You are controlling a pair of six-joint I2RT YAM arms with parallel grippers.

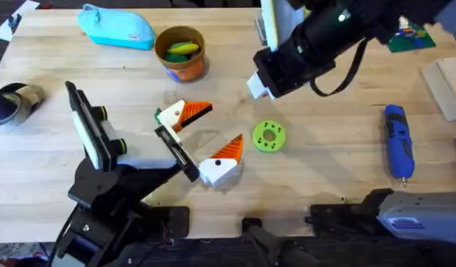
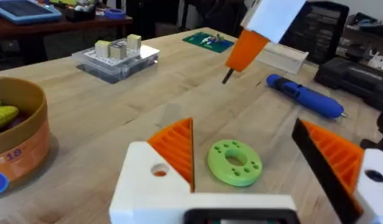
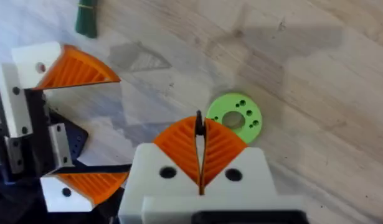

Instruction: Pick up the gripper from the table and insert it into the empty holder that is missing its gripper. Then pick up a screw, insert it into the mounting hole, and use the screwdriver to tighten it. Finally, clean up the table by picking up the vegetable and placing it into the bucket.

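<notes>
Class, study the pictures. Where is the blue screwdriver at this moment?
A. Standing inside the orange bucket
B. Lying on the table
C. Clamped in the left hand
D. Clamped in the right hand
B: the screwdriver lies flat on the table, apart from the right hand, which is shut on a small dark screw instead.

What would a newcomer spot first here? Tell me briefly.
The right gripper hangs above the table's middle, shut on a thin dark screw. On the wood near it lies a bright green disc, and the blue screwdriver lies off to the right.
</notes>
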